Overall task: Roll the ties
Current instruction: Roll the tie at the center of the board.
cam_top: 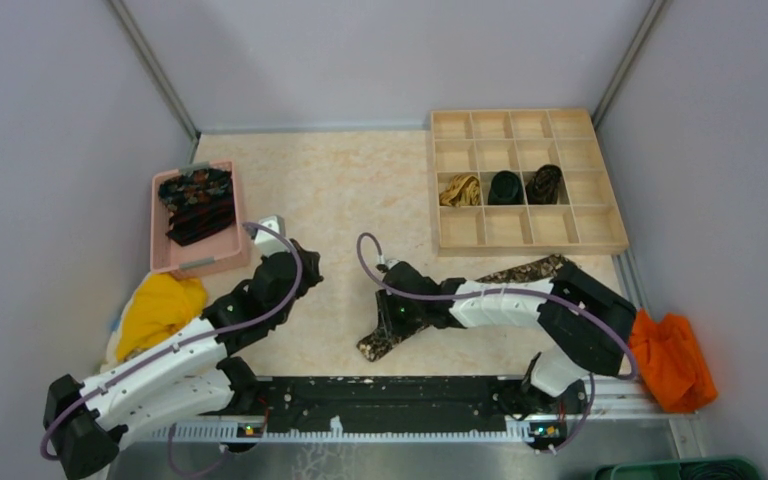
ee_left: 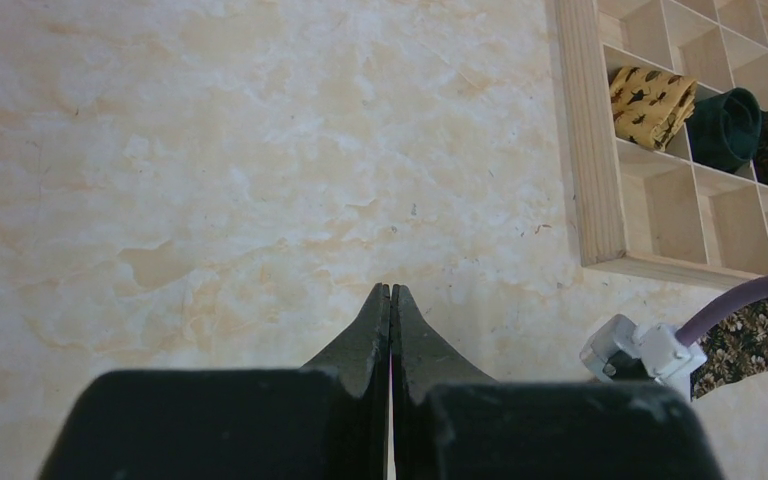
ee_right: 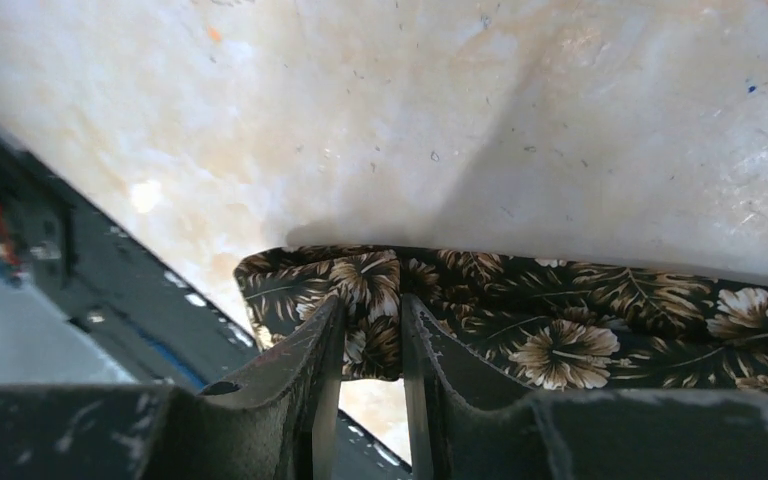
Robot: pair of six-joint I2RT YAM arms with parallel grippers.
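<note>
Straddling the folded end of a floral tie (ee_right: 560, 300), the right fingers (ee_right: 312, 350) stand a little apart. The turned-over flap lies in the gap between them with no clear pinch on the cloth, and the rest of the tie runs flat along the tabletop (ee_right: 460, 120) to the right of the fingertips. The left fingers (ee_left: 365, 345) are pressed together on nothing, over bare tabletop, with a wooden box (ee_left: 588, 150) well ahead and to their right; three rolled ties (ee_left: 725, 125) sit side by side in its cells. More ties (cam_top: 197, 203) lie in a pink tray (cam_top: 160, 255) beside the left arm. By my reading the roll has only its first turn, and the danger is that this turn falls open, because the cloth looks slick and the loose fingers leave nothing pinning the flap. If they close off-centre, or catch only the top layer, the fold may slide and the roll start crooked, ending as a cone that will not fit a cell. The tie's end also lies near the dark rail (ee_right: 80, 250) left of the fingertips, so a push that way could drag it over. With the left fingers well apart from the tie, its long tail may skid instead of winding.
</note>
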